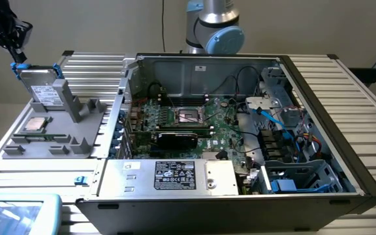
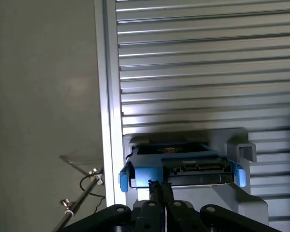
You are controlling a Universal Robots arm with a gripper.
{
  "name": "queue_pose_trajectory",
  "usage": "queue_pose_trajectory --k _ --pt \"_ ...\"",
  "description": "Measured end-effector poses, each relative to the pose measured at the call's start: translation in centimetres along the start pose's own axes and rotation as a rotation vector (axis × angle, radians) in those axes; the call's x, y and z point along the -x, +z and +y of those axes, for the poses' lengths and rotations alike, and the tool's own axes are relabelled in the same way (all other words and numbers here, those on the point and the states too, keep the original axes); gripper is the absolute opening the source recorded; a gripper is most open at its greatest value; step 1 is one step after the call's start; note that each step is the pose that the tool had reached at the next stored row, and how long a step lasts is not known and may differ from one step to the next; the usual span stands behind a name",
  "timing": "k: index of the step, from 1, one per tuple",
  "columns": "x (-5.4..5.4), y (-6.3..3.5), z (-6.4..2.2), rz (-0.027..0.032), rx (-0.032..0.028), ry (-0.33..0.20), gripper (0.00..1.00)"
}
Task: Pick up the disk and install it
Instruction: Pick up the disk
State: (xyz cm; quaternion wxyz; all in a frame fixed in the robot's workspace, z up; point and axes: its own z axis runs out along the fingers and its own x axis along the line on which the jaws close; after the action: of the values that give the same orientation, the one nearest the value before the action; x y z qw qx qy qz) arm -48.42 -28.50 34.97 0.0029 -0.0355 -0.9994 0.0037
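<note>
Presently, item one – disk (image 1: 44, 89): grey metal drive with a white printed label, standing on edge in a slot of the grey stand (image 1: 77, 143) at the exterior view's left. Blue carrier (image 2: 140, 175) framing it, end tabs showing at both upper corners. Upper edge free and facing the wrist camera.

Item two – gripper (image 2: 159, 186): black fingers drawn together, tips at the disk's upper edge beside one blue tab. Whether they pinch the carrier or merely touch it cannot be told.

Item three: small square silver chip (image 1: 36, 124), lying flat on the same stand just beside the foot of the disk. Not involved.

Item four: open computer case (image 1: 365, 192) on the ribbed metal table (image 1: 371, 105), circuit board exposed. Drive cage (image 1: 300, 177) with blue fittings at the case's near corner on the exterior view's right, well apart from the stand.

Status, as judged: pick-up step in hand; disk not yet out of its slot, install not begun.

Requirement, as judged: a firm hold on the carrier and a straight lift along the slot, so the disk clears the stand's walls without tilting or scraping.
</note>
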Motion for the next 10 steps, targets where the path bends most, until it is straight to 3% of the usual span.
queue_pose_trajectory --k 10 --pt "0.00 0.00 0.00 0.0000 -0.0001 0.000 0.11"
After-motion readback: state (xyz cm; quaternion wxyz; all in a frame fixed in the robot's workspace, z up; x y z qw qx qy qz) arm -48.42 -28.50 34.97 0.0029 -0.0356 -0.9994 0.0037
